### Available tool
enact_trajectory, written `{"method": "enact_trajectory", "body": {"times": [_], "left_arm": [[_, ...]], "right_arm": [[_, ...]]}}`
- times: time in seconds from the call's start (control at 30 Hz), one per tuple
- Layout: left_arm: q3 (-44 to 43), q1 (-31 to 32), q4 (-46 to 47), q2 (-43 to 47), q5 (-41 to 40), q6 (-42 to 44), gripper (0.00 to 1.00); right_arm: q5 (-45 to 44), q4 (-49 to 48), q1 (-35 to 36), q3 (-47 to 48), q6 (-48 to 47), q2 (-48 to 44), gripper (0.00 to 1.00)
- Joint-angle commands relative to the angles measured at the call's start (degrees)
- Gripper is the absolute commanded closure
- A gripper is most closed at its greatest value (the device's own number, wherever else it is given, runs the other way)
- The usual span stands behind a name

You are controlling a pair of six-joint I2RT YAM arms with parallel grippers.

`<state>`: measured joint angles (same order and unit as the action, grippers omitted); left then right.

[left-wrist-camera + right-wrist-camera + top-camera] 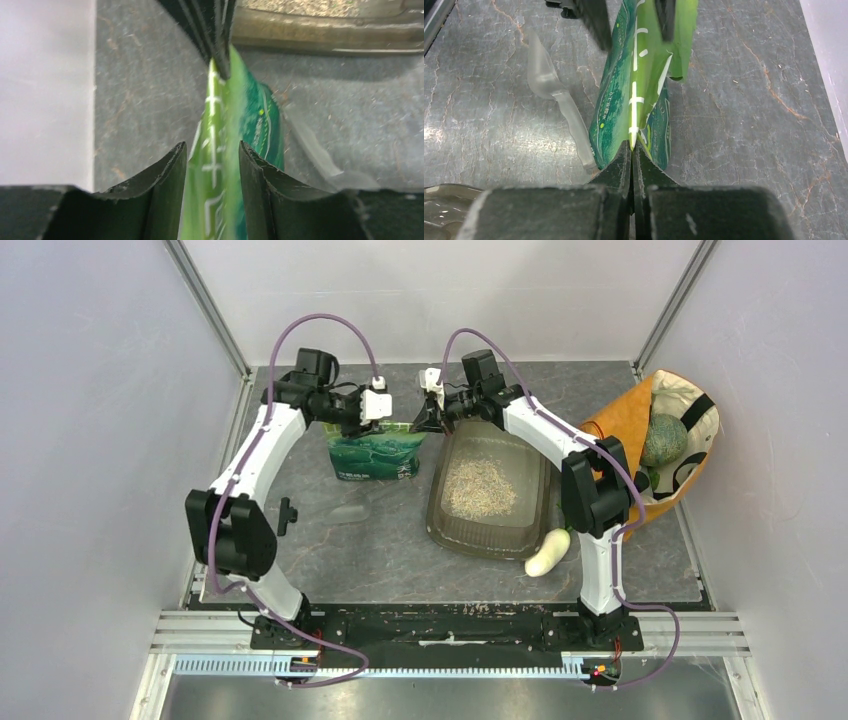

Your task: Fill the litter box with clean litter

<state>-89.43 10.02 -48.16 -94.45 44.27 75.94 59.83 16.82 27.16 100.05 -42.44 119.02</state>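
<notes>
1. Top view: The green bag [376, 453] stands on the surface [400, 560] just left of the litter box [470, 540]. The box already holds a heap of clean litter [478, 488] in its middle. Both arms meet over the bag's top edge, with the left fingers [388, 418] near its middle and the right fingers [424, 418] at the corner nearest the box. A clear scoop [350, 512] lies near the bag, and a white vegetable [548, 552] rests at the box's near right corner. The pour should probably take the short path rightward over the rim, which keeps it clear of both.

2. Left wrist view: The left fingers [167, 180] stand apart, one on each side of the bag's upper edge, and they grip nothing. The right fingers [212, 30] pinch that same edge further along. Beyond them is the box's rim [325, 35]. The left fingers should close squarely and well down on the film, not on the very edge, which could slip out.

3. Right wrist view: The right fingers [632, 155] are clamped tight on the bag's top, and this is its only hold. The scoop [559, 95] lies just beside the bag's foot. I cannot tell whether the mouth is open. The film looks soft and likely to fold, so this pinch should stay firm. Lift only once both sides hold, then tilt slowly over the heap.
</notes>
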Motion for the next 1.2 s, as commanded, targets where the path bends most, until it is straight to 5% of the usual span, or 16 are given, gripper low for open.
{"method": "enact_trajectory", "body": {"times": [0.0, 0.1, 0.17, 0.2, 0.37, 0.47, 0.63, 0.77, 0.93, 1.17], "left_arm": [[-1.07, 1.85, 1.76, -4.14, 4.59, -6.09, 0.51], [-0.86, 1.86, 2.46, -5.63, 2.65, -7.79, 0.55], [-0.61, 1.53, 2.90, -5.83, 1.70, -8.77, 0.86], [-0.49, 1.29, 2.83, -5.59, 1.93, -9.26, 0.94], [-1.60, 0.00, 1.56, -5.13, 1.21, -10.23, 0.98], [-3.09, -0.58, 4.43, -3.35, 0.15, -19.74, 0.61], [6.44, -5.46, 22.27, 10.65, -9.07, -44.47, 0.30], [12.12, -10.81, 15.17, 20.39, -20.16, -44.60, 0.25], [23.48, -16.96, 1.29, 29.85, -28.66, -40.51, 0.24], [40.09, -18.08, 1.27, 37.26, -39.20, -41.06, 0.20]], "right_arm": [[1.05, -4.01, -0.27, 1.98, 3.50, 0.22, 1.00], [1.34, -7.40, -0.34, 0.71, 5.96, -0.30, 1.00], [1.69, -8.03, -0.35, -0.08, 6.27, -0.61, 1.00], [1.94, -8.03, -0.50, -0.33, 6.38, -0.70, 1.00], [2.61, -5.98, -1.23, 0.10, 7.72, -0.42, 1.00], [3.10, -5.22, -1.16, 1.66, 9.41, 0.30, 1.00], [2.78, -4.86, -1.06, 2.38, 10.82, 0.62, 0.76], [2.99, -4.40, -1.07, 1.72, 10.54, 0.12, 0.47], [3.52, -4.47, -1.08, 1.68, 10.40, 0.15, 0.37], [3.21, -4.51, -0.97, 2.62, 10.34, 0.99, 0.31]]}}
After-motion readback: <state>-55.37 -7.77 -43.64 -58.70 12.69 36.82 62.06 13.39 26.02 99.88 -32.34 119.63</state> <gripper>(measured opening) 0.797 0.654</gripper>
